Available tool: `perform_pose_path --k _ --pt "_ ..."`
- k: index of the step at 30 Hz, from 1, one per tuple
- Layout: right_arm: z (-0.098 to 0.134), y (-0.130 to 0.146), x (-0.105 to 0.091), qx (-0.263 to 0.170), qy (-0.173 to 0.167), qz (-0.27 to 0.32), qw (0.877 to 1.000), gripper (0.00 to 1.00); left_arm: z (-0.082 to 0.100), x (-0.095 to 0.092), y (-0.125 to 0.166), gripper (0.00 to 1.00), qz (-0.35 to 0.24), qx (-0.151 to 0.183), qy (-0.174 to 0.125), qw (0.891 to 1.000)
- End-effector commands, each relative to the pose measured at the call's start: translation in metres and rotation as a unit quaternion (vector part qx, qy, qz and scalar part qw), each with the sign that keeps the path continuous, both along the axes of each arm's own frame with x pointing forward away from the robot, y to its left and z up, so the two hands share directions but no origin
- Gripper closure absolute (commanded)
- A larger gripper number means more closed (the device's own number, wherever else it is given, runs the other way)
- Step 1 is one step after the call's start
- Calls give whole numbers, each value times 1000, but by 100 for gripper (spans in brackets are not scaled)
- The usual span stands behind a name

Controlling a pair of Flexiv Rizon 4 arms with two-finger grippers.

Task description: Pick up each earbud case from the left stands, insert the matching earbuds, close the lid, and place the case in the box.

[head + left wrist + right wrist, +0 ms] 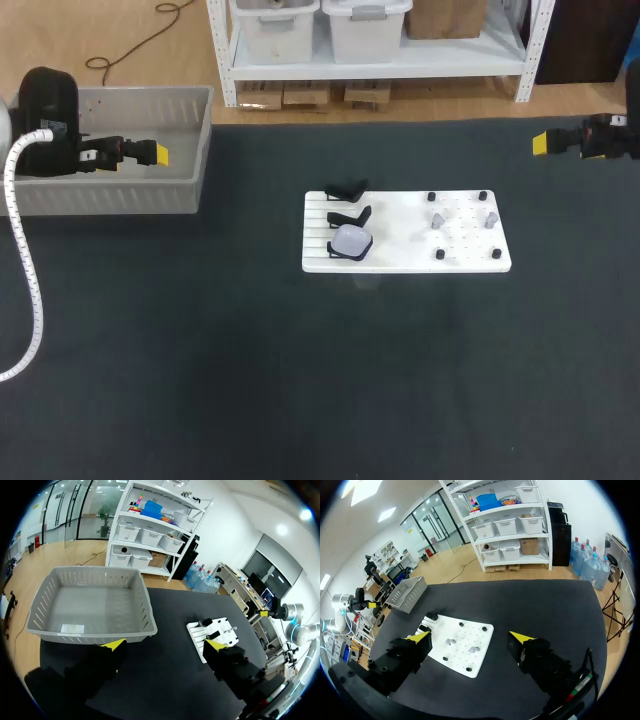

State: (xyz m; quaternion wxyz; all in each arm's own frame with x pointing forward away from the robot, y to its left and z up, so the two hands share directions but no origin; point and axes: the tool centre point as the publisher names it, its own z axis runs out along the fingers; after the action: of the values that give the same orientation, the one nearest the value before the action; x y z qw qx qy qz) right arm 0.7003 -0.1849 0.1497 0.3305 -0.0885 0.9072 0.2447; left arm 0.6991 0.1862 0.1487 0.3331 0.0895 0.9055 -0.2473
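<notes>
Dark worktop (200,350). Grey box (120,200) at its left edge. White board (400,262) mid-worktop. Your left hand (164,645) released, fingers wide, above box. Your right hand (470,636) also released, far right, well apart from board. Earbud case (351,240) on nearest stand (334,251), board's left. Small grey pieces (438,219) on board's right half, probably earbuds.
</notes>
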Motion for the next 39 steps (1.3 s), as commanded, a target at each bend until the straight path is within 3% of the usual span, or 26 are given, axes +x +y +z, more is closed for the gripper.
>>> perform_pose_path --k 1,6,14,19,22,27,39 --pt "0 0 0 0 0 1 1000 0 1 0 -1 0 2 3 2 1000" --pt "0 0 0 0 0 1 1000 0 4 -2 -5 0 -7 8 -5 1000" --pt "0 0 0 0 0 1 1000 0 14 -8 -20 0 -65 -2 -52 997" --pt "0 0 0 0 0 1 1000 0 23 -10 -26 0 -116 -24 -88 989" --pt "0 0 0 0 0 1 1000 0 28 -13 -31 0 -165 -30 -111 980" --pt "0 0 0 0 0 1 1000 0 32 -18 -42 0 -267 -18 -145 953" --pt "0 0 0 0 0 1 1000 0 29 -21 -67 0 -394 -27 -170 903"
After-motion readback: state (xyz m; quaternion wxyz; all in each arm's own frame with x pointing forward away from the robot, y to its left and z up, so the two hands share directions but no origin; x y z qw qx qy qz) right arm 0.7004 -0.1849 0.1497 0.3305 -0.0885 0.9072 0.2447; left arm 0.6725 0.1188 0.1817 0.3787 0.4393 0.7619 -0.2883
